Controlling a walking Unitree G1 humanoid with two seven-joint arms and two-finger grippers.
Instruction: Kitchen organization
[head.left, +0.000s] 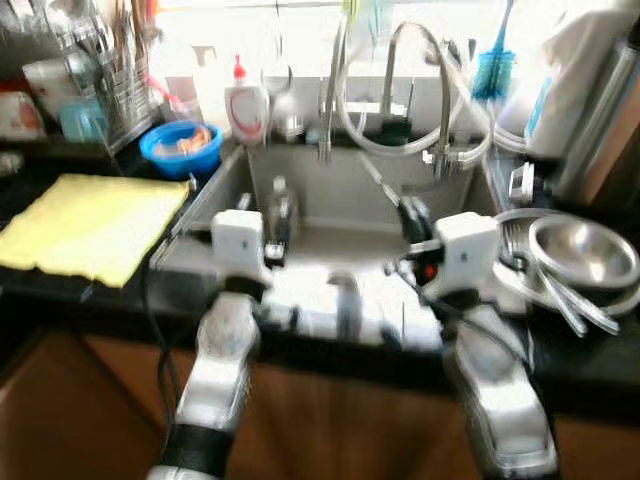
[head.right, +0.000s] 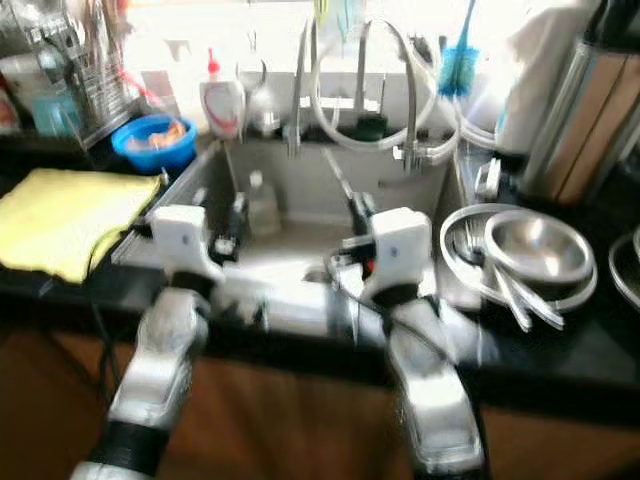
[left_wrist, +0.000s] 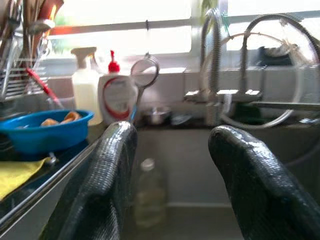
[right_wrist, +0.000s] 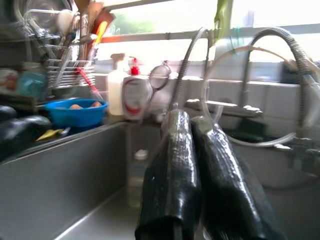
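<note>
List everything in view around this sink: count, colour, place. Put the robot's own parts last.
sink: one, steel, centre of the dark counter.
clear bottle: one, see-through, upright inside the sink by its back wall.
taps: two curved steel spouts with hoses, behind the sink.
soap bottle: one, white with red cap, at the sink's back left corner.
blue bowl: one, holding orange pieces, left of the sink.
yellow cloth: one, flat on the counter at far left.
utensil rack: one, wire, back left.
steel bowl: one, silver, on the counter right of the sink.
brush: one, blue, back right.
left gripper: black fingers open, over the sink.
right gripper: black fingers shut, over the sink.
</note>
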